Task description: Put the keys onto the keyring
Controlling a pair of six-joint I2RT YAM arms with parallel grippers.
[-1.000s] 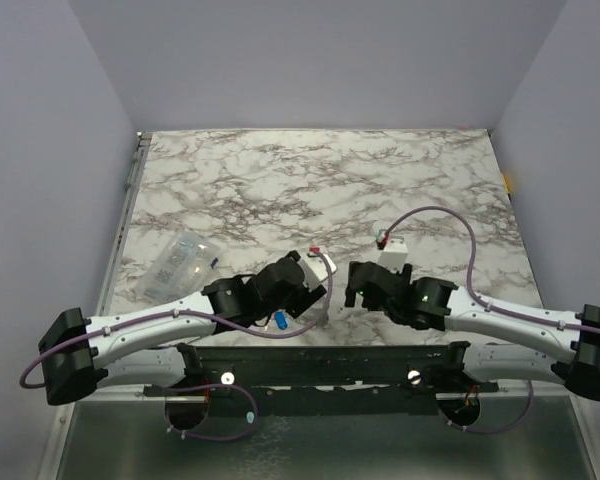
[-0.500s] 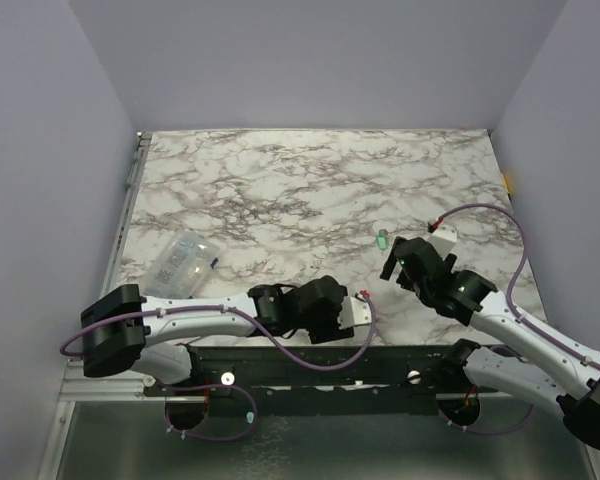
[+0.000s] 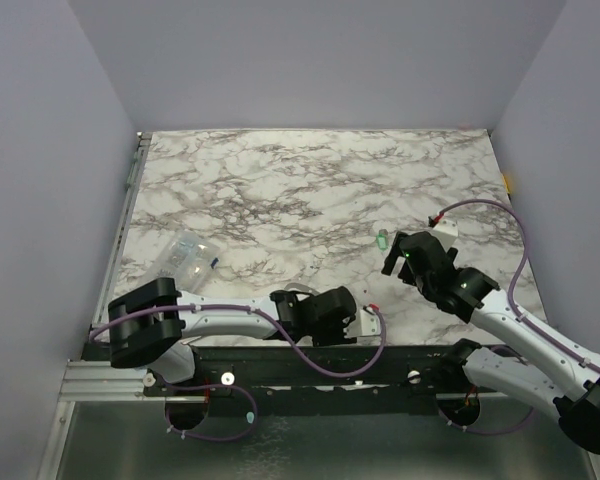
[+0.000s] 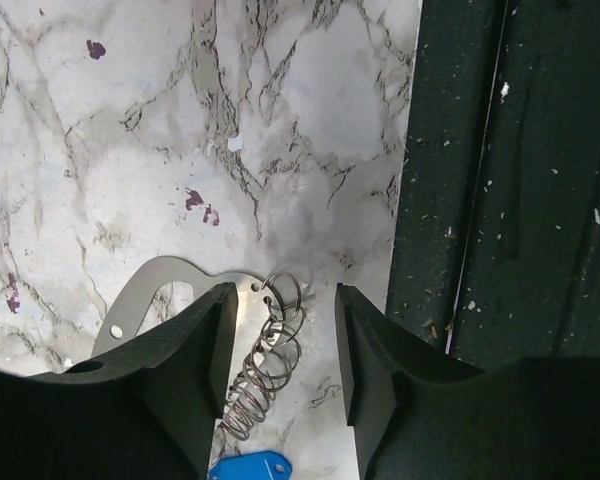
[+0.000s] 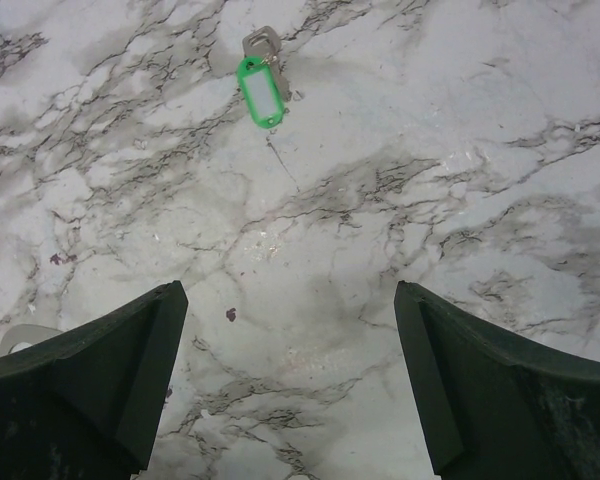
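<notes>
Item one, keyring (image 4: 135, 315): a flat grey metal loop lying on the marble desk (image 4: 130, 120), with a string of small wire rings (image 4: 262, 362) trailing from one end of it. Item two, blue key (image 4: 248, 467): lies at the far end of that string of rings, just beside the keyring. Only its plastic head shows at the picture's edge, and I cannot tell whether it is threaded on or merely lying against the rings. Item three, green key (image 5: 260, 92): well apart from the keyring, alone on bare marble, its metal blade showing past the plastic head and plainly joined to nothing. Item four, my left hand (image 4: 283, 330): directly over the keyring, fingers at a middling gap with one on either side of the rings. Marble shows between the rings and each finger, so I judge it is gripping nothing. Item five, my right hand (image 5: 290, 295): fingers spread wide and empty, hanging over the desk on the green key's side, far from the keyring, with the key ahead of it and out of reach of the fingertips. Item six, clear bag (image 3: 183, 258): well away from the keyring on the opposite side, no part of the job. Standing of the work, by my reckoning: early. The green key has yet to be fetched and threaded, and the blue key's attachment is unconfirmed.
</notes>
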